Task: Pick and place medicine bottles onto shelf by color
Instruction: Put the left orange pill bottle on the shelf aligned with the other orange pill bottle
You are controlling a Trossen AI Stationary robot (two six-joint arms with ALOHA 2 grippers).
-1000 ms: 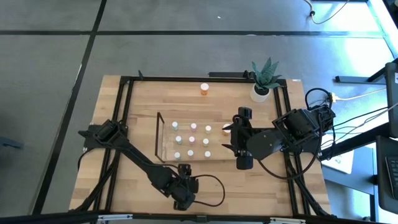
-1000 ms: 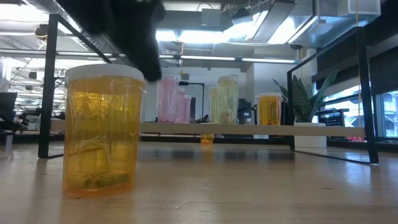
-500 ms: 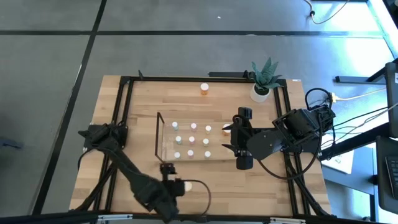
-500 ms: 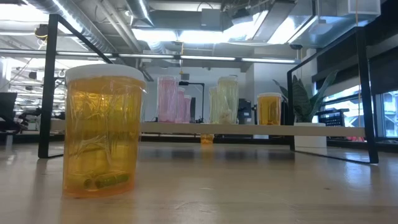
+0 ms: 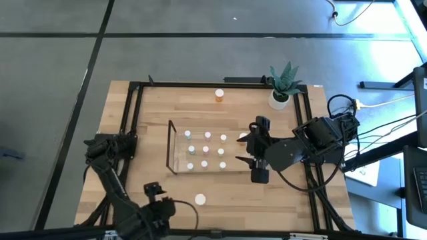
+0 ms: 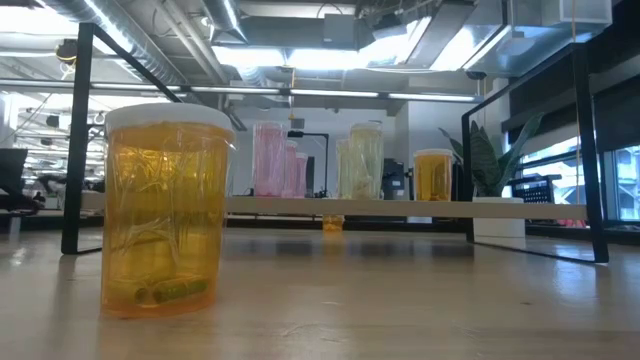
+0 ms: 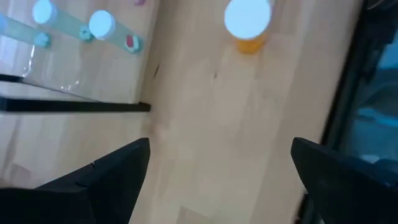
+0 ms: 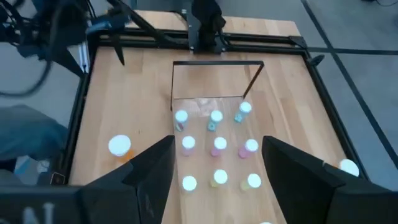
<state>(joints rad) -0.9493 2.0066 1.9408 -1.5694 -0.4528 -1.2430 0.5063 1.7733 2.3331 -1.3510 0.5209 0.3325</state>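
Note:
An orange medicine bottle [image 5: 200, 199] with a white cap stands upright on the table near its front edge; it also shows in the left wrist view [image 7: 247, 25] and close up in the low view [image 6: 165, 210]. My left gripper [image 5: 157, 199] hovers open to the left of it, fingers wide apart [image 7: 221, 180], touching nothing. The clear shelf [image 5: 175, 150] in mid-table carries several small bottles [image 5: 205, 151]. My right gripper [image 5: 244, 149] hangs open above the shelf's right end [image 8: 217, 180], nothing between its fingers. Another orange bottle [image 5: 219, 95] stands at the far side.
A potted plant [image 5: 283, 85] stands at the far right corner. A black frame rail [image 5: 137, 133] runs round the table top. A white-capped bottle [image 5: 242, 139] sits by the right gripper's far finger. Bare wood lies between the shelf and the front edge.
My left gripper has drawn back from over the near orange bottle, rising and swinging toward the table's left edge while turning. It stayed open. The bottle stays upright in the same spot.

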